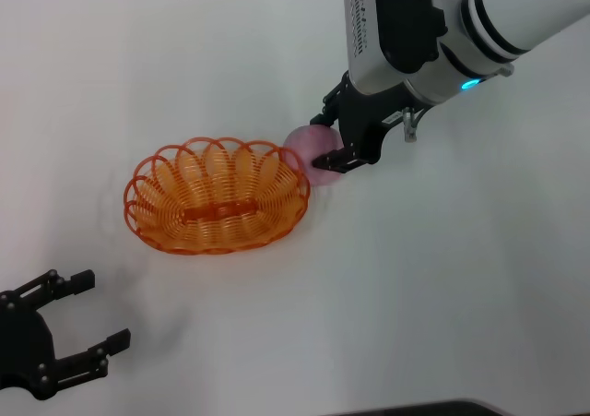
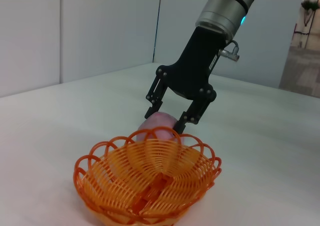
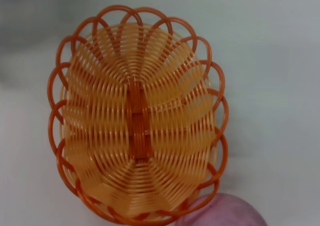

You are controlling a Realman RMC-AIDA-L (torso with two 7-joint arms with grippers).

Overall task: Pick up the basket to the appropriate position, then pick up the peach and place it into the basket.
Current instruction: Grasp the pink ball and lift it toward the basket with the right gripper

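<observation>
Right gripper (image 1: pixel 330 142) angled down from upper right, fingers open around peach (image 1: pixel 311 148) — peach half hidden beside basket (image 1: pixel 217 196) rim. Left gripper (image 1: pixel 88 319) parked low — fingers spread, empty.

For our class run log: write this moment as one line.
right gripper: open around peach, beside basket | basket: empty, on table | left gripper: open, parked

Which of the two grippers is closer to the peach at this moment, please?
The right. The right gripper straddles the peach, a finger on each side, just beyond the basket rim. The left gripper sits open, far off near the table's front edge.
</observation>
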